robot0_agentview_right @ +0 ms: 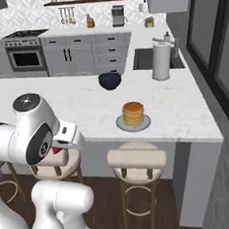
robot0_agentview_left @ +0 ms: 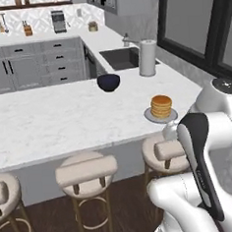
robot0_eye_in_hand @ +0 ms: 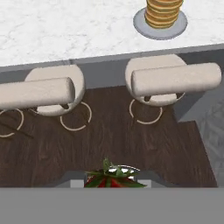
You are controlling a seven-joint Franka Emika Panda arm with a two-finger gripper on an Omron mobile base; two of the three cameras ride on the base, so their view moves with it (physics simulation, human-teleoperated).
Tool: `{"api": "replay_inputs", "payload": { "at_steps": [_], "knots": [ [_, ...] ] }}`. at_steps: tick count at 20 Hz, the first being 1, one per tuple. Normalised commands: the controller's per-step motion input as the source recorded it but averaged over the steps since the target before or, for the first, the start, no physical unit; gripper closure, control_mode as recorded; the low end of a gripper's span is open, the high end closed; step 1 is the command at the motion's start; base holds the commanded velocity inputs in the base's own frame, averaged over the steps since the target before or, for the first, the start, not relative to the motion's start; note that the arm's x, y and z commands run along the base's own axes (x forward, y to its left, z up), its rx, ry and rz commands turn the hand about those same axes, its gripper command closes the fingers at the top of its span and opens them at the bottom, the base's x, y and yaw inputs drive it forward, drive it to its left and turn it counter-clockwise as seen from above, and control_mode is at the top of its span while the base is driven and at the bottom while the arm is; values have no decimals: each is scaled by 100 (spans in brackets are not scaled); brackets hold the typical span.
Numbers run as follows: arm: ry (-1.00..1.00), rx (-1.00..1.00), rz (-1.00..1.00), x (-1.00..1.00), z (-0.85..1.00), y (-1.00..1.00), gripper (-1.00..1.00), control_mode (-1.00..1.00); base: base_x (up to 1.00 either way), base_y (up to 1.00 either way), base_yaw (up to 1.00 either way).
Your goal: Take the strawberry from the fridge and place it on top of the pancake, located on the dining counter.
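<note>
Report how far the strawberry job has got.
Done: the tiny red green-leaved strawberry is out of the fridge, clamped in the shut gripper. In hand: carrying it toward the white marble dining counter, above the dark wood floor near the stools. Left: reach over and set it on the golden pancake stack, whose top is bare.

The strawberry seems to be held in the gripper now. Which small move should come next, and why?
Probably raise and carry the strawberry, held in the shut gripper, forward toward the pancake. The hand view shows it low over the floor, short of the dining counter, with stools between.
</note>
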Motion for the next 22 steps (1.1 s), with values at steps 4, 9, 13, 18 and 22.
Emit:
{"api": "replay_inputs", "payload": {
  "at_steps": [4, 9, 13, 18, 22],
  "knots": [
    [0, 0, 0, 0, 0, 0, 100, 100, 34, -98, 34],
    [0, 0, 0, 0, 0, 0, 100, 100, 0, -59, 1],
    [0, 0, 0, 0, 0, 0, 100, 100, 5, 14, -22],
    [0, 0, 0, 0, 0, 0, 100, 100, 36, 66, -10],
    [0, 0, 0, 0, 0, 0, 100, 100, 69, 53, -2]
  ]
}}
